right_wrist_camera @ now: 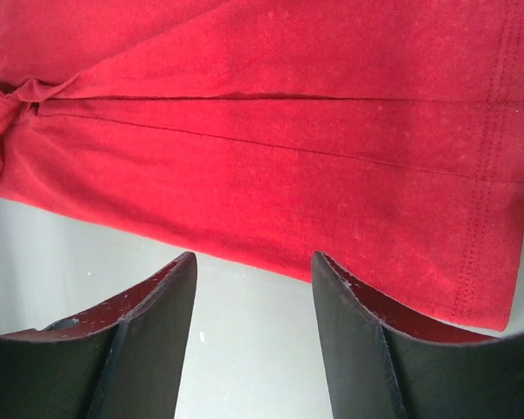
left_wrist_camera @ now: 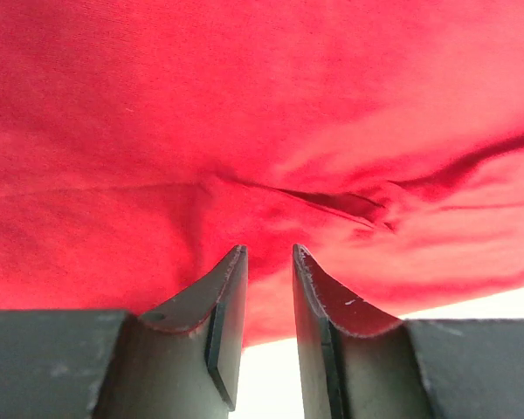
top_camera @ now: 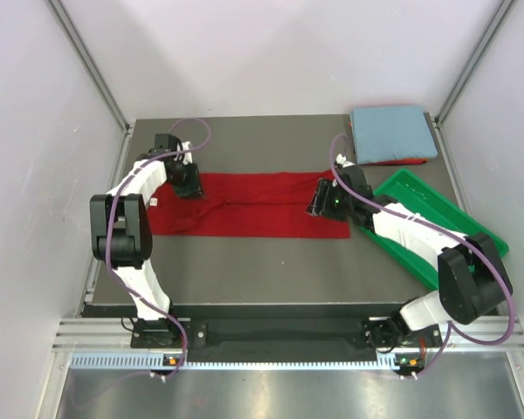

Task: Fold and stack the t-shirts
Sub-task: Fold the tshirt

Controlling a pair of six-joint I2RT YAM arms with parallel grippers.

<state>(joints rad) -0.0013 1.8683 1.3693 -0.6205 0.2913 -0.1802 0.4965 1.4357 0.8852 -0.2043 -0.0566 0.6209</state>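
Top external view: on the dark table, a dark red t-shirt lies stretched out left to right as a long band across the middle. The left gripper sits at the far left corner of it. Its wrist view shows the fingers a narrow gap apart, tips at the rumpled cloth, with nothing pinched between them. The right gripper hovers over the shirt's right end. Its fingers stand wide apart above the near edge, and the stitched hem shows along the right end. A green tray lies to the right, under the right arm. At the far right corner a folded light blue t-shirt rests on another red one.
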